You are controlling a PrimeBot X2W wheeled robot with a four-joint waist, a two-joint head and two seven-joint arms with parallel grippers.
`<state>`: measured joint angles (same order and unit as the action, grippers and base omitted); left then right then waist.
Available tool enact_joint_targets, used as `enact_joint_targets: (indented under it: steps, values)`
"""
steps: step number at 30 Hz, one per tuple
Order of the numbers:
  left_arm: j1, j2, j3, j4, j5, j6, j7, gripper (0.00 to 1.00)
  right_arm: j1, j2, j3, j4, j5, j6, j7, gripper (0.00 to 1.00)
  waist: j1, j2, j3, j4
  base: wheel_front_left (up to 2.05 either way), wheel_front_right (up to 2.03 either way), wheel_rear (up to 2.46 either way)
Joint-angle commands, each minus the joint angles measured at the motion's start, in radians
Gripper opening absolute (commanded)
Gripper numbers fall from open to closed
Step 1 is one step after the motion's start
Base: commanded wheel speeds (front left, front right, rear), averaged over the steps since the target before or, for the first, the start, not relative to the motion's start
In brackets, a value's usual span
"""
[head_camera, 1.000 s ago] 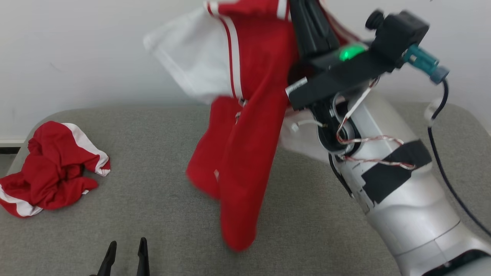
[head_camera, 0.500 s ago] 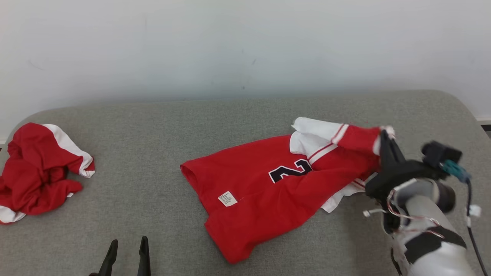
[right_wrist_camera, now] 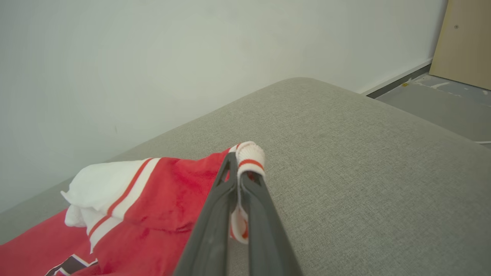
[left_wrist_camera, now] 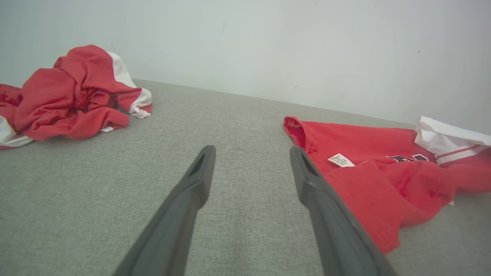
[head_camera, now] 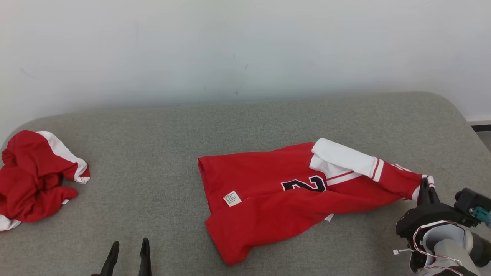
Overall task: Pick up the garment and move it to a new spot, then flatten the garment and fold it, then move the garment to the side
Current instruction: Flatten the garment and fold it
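Head view, 9 o'clock: a crumpled garment (head_camera: 36,174), red and white, lay bunched at the edge of the grey padded surface (head_camera: 153,134).
Left end effector (head_camera: 129,242), 7 o'clock: fingers spread wide, gripping nothing, over bare upholstery.
Red jersey (head_camera: 276,199), centre to 4 o'clock: lay on the surface, partly spread, with a white sleeve doubled over the chest and the hem rumpled.
Right end effector (head_camera: 425,184), 4 o'clock: pinched tight on the jersey's striped cuff (right_wrist_camera: 250,155), low to the surface.
Done, by my reading: pick-up and relocation.
Left: release, flattening, folding, moving aside.
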<state>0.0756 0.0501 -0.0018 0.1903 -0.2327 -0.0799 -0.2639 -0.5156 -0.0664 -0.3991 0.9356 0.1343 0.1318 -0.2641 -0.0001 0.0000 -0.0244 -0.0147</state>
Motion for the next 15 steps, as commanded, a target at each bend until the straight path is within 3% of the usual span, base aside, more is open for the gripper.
enact_joint_targets:
  steps: [1,2,10,15]
  values:
    - [0.006,0.001,0.003,0.003,0.005,-0.003,-0.001,1.0,0.012,0.004,-0.012,0.007,-0.02,-0.002,0.003,0.7,0.0001,0.0,-0.006,-0.003,0.0,0.0,0.0]
    - [0.008,0.001,0.003,0.004,0.005,-0.003,-0.001,1.0,0.011,0.007,-0.019,0.012,-0.03,-0.002,0.006,1.0,0.0001,0.0,-0.009,-0.004,0.0,0.0,0.0]
    - [0.019,0.001,-0.003,0.007,-0.001,-0.004,-0.001,1.0,0.028,0.013,0.028,0.034,-0.156,-0.002,0.168,1.0,0.0001,0.0,-0.03,-0.002,0.0,0.0,0.0]
    - [0.024,0.001,0.001,0.005,-0.003,-0.001,-0.001,1.0,0.039,0.017,0.145,-0.028,-0.144,-0.002,0.213,1.0,0.0001,0.0,-0.035,-0.002,0.0,0.0,0.0]
